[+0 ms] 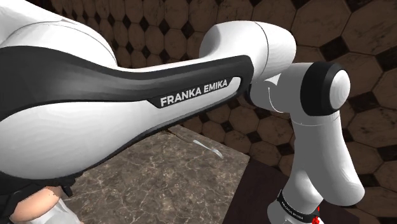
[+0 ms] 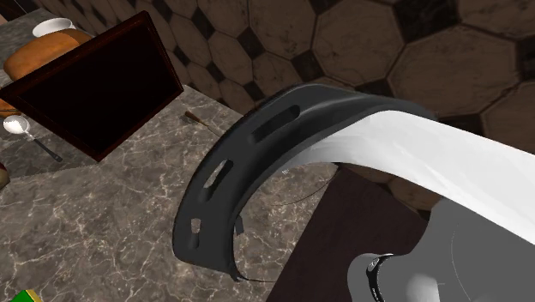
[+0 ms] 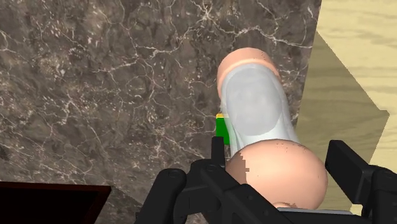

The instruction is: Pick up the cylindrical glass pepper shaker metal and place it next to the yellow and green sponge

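Above the counter [image 3: 95, 83]: pepper shaker [image 3: 257, 108], clear body, pinkish caps.
Gripper [image 3: 280, 151]: fingers apart, seemingly clasping the pepper shaker.
Sponge [image 3: 221, 127]: green-yellow, just behind the pepper shaker.

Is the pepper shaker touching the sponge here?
Cannot tell. In the wrist view the shaker overlaps the green and yellow sponge, hiding any contact or gap.
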Robot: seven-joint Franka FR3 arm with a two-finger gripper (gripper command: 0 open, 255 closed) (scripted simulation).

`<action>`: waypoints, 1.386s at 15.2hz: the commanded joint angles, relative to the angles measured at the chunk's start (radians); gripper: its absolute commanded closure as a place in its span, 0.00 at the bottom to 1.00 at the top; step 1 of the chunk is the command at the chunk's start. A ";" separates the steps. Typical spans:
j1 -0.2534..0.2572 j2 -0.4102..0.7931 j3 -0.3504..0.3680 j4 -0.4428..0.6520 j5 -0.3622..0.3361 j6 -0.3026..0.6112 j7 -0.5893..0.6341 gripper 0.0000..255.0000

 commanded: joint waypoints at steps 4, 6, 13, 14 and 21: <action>-0.026 -0.012 0.001 -0.089 0.002 0.074 0.016 1.00; -0.032 -0.012 0.000 -0.117 0.000 0.100 0.022 1.00; -0.047 -0.004 -0.006 -0.202 -0.013 0.185 0.044 1.00; -0.048 -0.002 -0.008 -0.212 -0.016 0.197 0.047 1.00; -0.053 0.019 -0.020 -0.277 -0.038 0.275 0.072 1.00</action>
